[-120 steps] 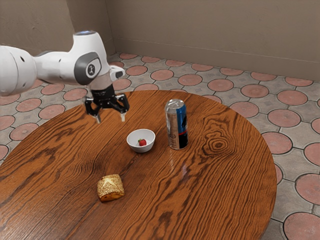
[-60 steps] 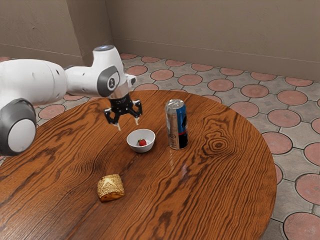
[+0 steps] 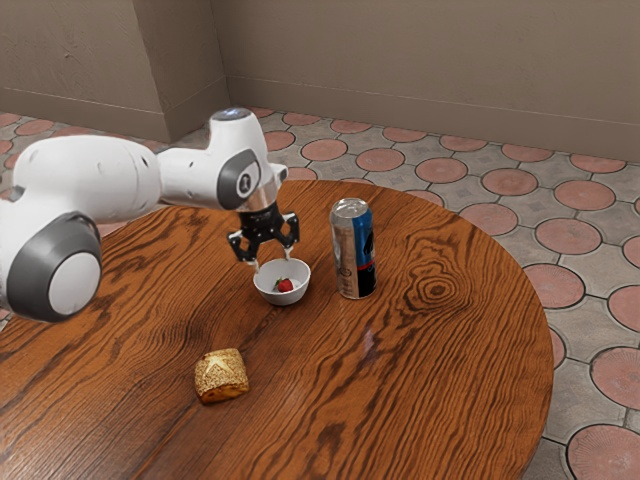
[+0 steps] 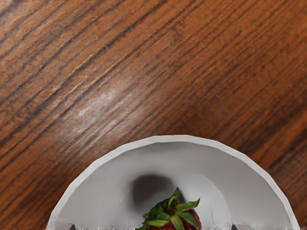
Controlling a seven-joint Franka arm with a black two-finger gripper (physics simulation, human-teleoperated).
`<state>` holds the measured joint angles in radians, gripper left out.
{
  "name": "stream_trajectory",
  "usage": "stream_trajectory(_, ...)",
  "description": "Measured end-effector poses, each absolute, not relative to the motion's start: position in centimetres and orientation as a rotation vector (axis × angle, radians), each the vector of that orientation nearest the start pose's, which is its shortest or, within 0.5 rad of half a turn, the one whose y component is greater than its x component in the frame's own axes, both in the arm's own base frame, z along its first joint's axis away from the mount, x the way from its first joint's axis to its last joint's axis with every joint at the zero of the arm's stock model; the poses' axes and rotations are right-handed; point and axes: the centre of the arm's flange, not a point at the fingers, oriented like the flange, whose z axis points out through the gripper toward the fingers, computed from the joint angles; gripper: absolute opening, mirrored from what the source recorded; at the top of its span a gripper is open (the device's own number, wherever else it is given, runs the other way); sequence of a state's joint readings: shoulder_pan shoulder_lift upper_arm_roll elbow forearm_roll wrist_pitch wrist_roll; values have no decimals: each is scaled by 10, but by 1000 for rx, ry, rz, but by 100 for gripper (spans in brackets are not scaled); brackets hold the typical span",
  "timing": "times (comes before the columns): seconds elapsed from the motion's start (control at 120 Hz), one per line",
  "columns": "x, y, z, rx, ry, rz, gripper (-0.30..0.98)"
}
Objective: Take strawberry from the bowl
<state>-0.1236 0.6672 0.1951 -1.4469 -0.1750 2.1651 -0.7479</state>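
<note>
My gripper [image 3: 272, 264] is open above the white bowl [image 3: 265, 293] in the exterior view, its fingertips apart near the height of the bowl's far rim. Inside the bowl lies the red strawberry [image 3: 284, 285], with nothing gripped around it. From the hand, the wrist view looks down on the bowl [image 4: 249, 184] and on the strawberry [image 4: 173, 218] with its green leaves turned up; a dark shadow falls on the bowl's inside beside it.
A tall blue and silver can [image 3: 354, 250] stands close to the bowl, toward the exterior view's right. A seeded bread roll [image 3: 221, 375] sits nearer that camera on the round wooden table [image 3: 420, 380].
The arm has carried my open gripper toward the exterior view's right and lower, from beyond the bowl's left to just over it. Bowl, strawberry, can and bread have stayed where they were.
</note>
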Motion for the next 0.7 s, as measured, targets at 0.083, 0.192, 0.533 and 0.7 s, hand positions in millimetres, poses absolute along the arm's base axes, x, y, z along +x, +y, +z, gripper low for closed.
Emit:
stream_trajectory(0.083,726,16,306,-2887,-1356,-85,40)
stream_trajectory(0.192,726,14,300,-2876,-1375,-75,40)
stream_trajectory(0.533,728,4,284,-2852,-1405,-54,39)
stream_trajectory(0.7,727,-1,280,-2845,-1411,-49,39)
